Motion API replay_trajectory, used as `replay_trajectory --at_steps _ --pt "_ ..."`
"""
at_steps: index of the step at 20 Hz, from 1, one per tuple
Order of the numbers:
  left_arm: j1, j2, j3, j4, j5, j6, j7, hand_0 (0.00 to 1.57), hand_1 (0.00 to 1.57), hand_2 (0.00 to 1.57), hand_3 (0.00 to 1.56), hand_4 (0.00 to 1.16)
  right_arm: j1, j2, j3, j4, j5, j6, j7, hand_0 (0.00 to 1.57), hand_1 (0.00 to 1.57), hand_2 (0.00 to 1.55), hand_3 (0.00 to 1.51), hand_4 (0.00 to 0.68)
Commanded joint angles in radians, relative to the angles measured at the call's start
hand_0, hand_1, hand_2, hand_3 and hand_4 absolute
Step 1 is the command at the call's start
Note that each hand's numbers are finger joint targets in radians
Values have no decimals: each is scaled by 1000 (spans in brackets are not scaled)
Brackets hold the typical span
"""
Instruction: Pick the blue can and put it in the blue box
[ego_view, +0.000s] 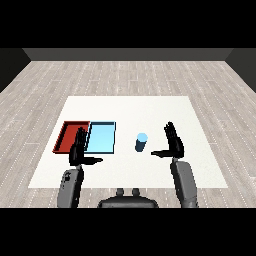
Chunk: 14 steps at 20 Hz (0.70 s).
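The white table (200, 115) carried a red tray (66, 131) and a light blue tray (102, 138) side by side. The blue can (141, 142) stood upright just right of the blue tray. The right robot hand (174, 142) was spread near the can, apart from it; the left robot hand (78, 150) was spread over the red tray's near edge.

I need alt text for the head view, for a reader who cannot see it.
A blue can stands upright on a white table, between the open right hand and a light blue tray. A red tray lies left of it, partly behind the open left hand.
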Motion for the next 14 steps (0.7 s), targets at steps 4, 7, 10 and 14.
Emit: replay_trajectory --at_steps 4,7,10,14 --pt "-39 -25 10 180 -21 -5 -222 0 0 0 0 0 -34 -23 -40 18 -61 56 -23 0 0 0 0 0" --pt "0 -13 -11 13 22 -17 -79 0 0 0 0 0 -45 23 11 61 5 7 -62 0 0 0 0 0" --pt "-66 -32 -21 81 13 22 -91 0 0 0 0 0 34 -20 -23 40 -35 76 -99 0 0 0 0 0" --pt "-84 -13 29 199 20 -20 -197 0 0 0 0 0 -72 -1 -39 158 -45 47 -64 0 0 0 0 0"
